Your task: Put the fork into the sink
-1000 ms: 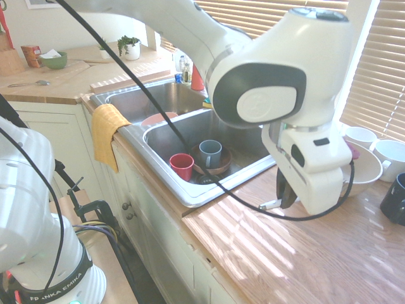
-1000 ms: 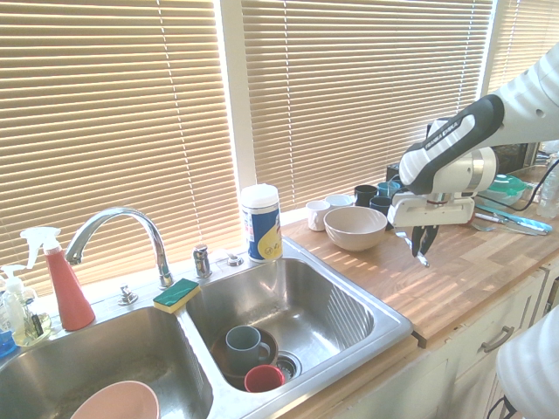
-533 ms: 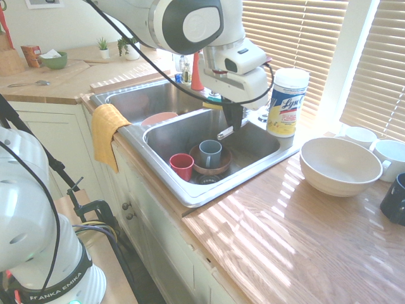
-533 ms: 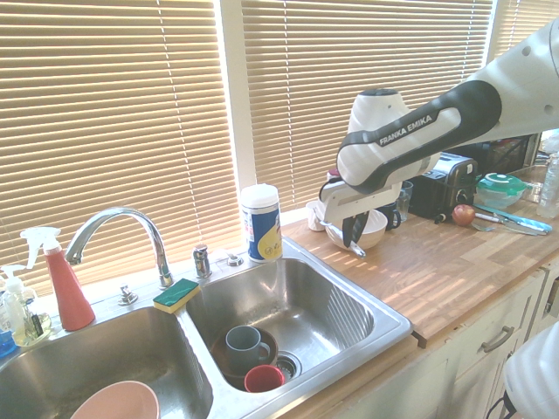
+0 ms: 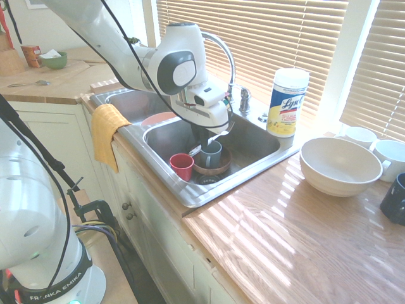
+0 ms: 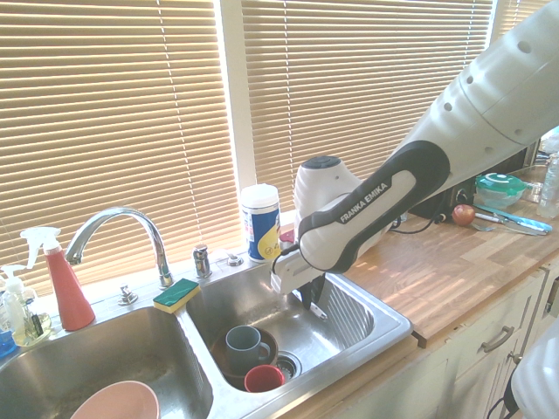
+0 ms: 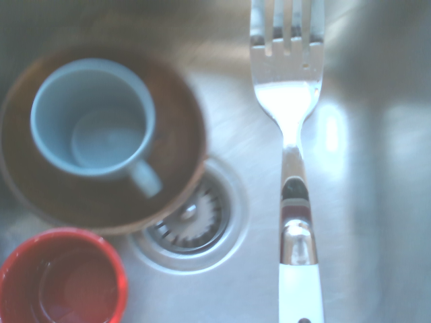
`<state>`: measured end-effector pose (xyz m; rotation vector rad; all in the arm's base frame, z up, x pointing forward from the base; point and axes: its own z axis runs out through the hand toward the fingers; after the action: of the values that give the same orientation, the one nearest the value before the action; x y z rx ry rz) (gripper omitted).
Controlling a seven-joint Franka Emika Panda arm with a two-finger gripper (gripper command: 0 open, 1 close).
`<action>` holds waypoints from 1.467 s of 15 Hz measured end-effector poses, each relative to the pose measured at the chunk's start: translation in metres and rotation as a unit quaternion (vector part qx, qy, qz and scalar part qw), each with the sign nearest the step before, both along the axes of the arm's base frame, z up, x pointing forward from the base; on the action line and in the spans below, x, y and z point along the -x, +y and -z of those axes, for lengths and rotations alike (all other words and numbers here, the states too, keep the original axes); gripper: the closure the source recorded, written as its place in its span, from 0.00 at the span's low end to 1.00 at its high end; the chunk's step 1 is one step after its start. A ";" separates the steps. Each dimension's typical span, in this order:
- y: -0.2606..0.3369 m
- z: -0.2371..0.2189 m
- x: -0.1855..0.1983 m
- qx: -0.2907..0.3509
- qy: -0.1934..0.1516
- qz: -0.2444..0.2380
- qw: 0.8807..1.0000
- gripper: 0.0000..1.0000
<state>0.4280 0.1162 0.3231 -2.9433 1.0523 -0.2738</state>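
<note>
My gripper (image 5: pixel 204 138) hangs over the right basin of the steel sink (image 5: pixel 190 190), shut on the fork (image 5: pixel 217 136). The fork sticks out sideways from the dark fingers, above the basin floor. Seen from the other side, the gripper (image 6: pixel 312 295) is above the basin near its right wall, with the fork (image 6: pixel 317 309) pointing down from it. The wrist view looks down the fork (image 7: pixel 289 128), white handle near the camera and metal tines far, over bare steel beside the drain (image 7: pixel 188 229).
In the basin a blue-grey cup (image 5: pixel 210 152) stands in a brown bowl (image 5: pixel 221 166), next to a red cup (image 5: pixel 182 166). A pink bowl (image 6: pixel 118 401) is in the left basin. Faucet (image 6: pixel 122 227), sponge (image 6: pixel 176 294), wipes canister (image 5: pixel 288 101), white bowl (image 5: pixel 338 166).
The arm has swung from over the wooden counter across to the right basin and come down a little, carrying the fork all the way with the grip unchanged.
</note>
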 end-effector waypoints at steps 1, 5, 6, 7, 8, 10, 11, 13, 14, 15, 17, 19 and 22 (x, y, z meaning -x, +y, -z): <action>0.006 0.019 -0.003 0.005 0.006 -0.001 1.000 1.00; 0.019 0.085 -0.027 0.016 0.030 0.006 0.999 1.00; 0.022 0.099 -0.031 0.018 0.036 0.006 0.999 1.00; 0.025 0.113 -0.033 0.021 0.041 0.007 0.999 1.00; 0.029 0.124 -0.036 0.021 0.046 0.007 0.999 1.00; 0.032 0.139 -0.038 0.025 0.050 0.006 0.998 1.00; 0.032 0.143 -0.040 0.027 0.051 0.006 0.998 1.00; 0.029 0.151 -0.040 0.031 0.057 0.010 0.998 0.00; 0.027 0.156 -0.039 0.032 0.062 0.013 0.997 0.00; 0.024 0.160 -0.038 0.033 0.066 0.016 0.997 0.00; 0.022 0.163 -0.039 0.031 0.070 0.021 0.997 0.00; 0.023 0.161 -0.040 0.028 0.069 0.020 0.997 0.00; 0.025 0.158 -0.040 0.027 0.066 0.016 0.997 0.00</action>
<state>0.4680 0.1416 0.1653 -3.0316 1.1261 -0.1115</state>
